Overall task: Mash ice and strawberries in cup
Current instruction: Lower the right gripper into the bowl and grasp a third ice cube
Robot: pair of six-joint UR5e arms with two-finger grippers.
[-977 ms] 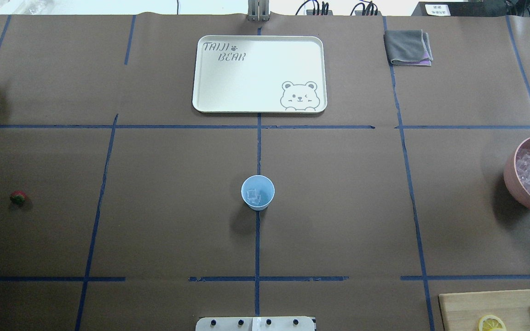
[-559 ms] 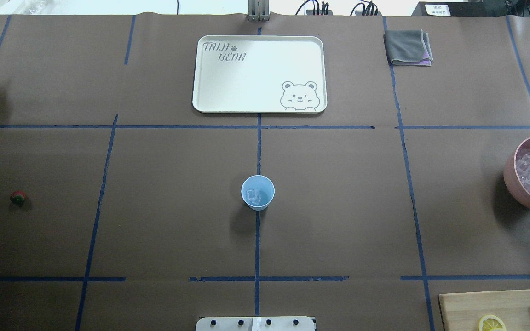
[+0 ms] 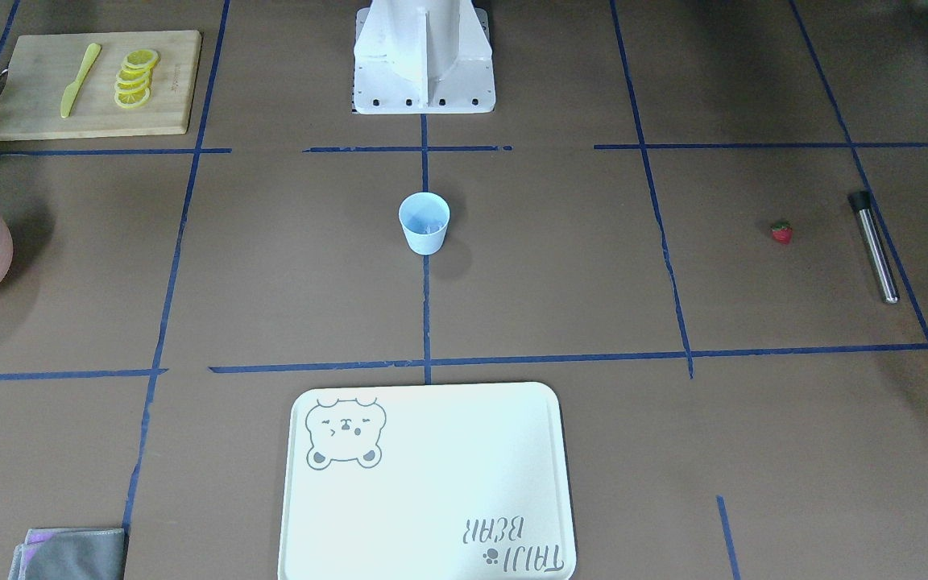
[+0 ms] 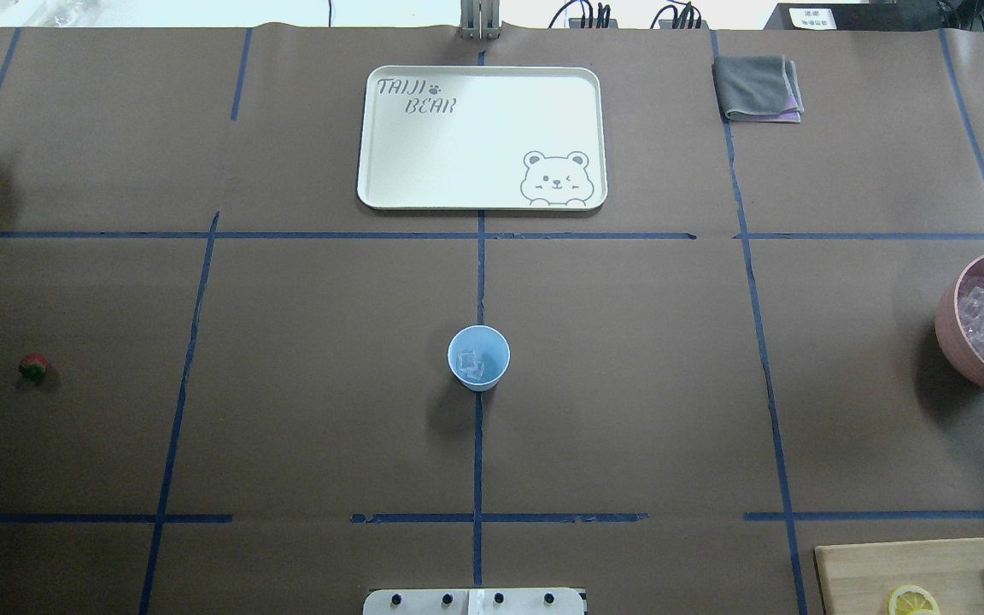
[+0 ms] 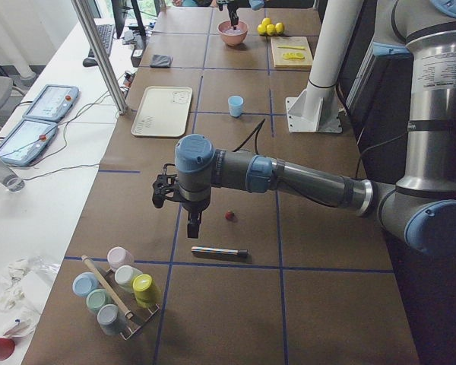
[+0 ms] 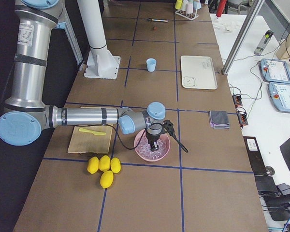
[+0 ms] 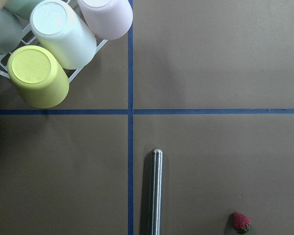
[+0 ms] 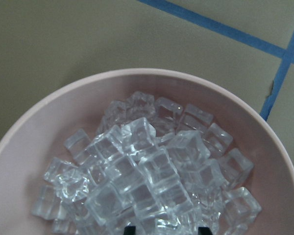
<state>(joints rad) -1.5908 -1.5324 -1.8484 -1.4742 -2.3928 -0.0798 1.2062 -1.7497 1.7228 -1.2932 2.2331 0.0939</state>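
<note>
The pale blue cup (image 4: 478,358) stands upright at the table's middle with a few ice (image 4: 471,366) cubes in it. Many more ice cubes (image 8: 147,176) fill the pink bowl (image 4: 951,342) at the right edge. My right gripper (image 8: 165,228) is down in that bowl, open, its fingertips (image 8: 130,228) apart among the cubes. The strawberry (image 4: 33,367) lies alone at the far left, beside a metal muddler (image 3: 873,246). My left gripper (image 5: 191,224) hangs above the table near both; I cannot tell whether it is open or shut.
A white bear tray (image 4: 424,162) lies beyond the cup, a grey cloth (image 4: 757,85) at the back right. Near the bowl is a cutting board (image 3: 29,121) with lemon slices (image 3: 135,78) and a yellow knife (image 3: 79,79). A rack of upturned cups (image 7: 49,44) stands at the left end.
The dark tip of my right gripper over the bowl has shifted slightly. The cup, the strawberry and the muddler have stayed put.
</note>
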